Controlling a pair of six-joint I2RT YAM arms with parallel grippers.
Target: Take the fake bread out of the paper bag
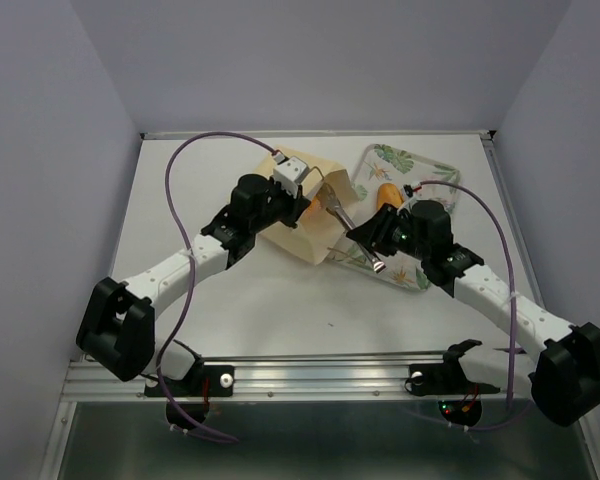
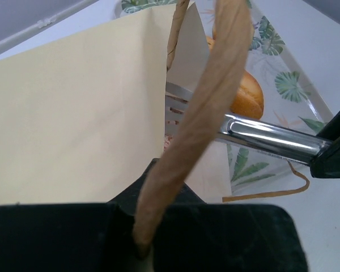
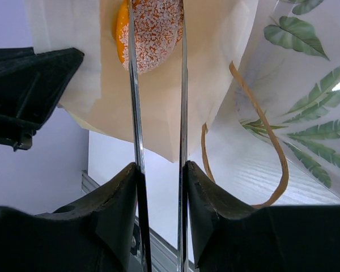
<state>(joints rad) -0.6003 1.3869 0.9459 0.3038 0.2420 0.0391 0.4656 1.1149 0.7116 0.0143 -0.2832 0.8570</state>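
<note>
The pale-tan paper bag [image 1: 298, 225] lies on its side at the table's centre. My left gripper [image 1: 290, 176] is shut on its brown cord handle [image 2: 207, 107] and holds the mouth up. My right gripper [image 1: 377, 236] is shut on metal tongs [image 1: 337, 214] that reach into the bag's mouth. In the right wrist view the tongs [image 3: 134, 113] have a pinkish speckled oval piece [image 3: 154, 31] between their arms, with an orange piece [image 3: 120, 27] behind it. A golden-orange loaf [image 1: 388, 195] lies on the floral tray and also shows in the left wrist view [image 2: 246, 93].
The floral-print tray [image 1: 420, 170] sits at the back right, touching the bag's mouth. The bag's second handle [image 3: 272, 147] hangs loose over the tray. Walls close in the table on the left, back and right.
</note>
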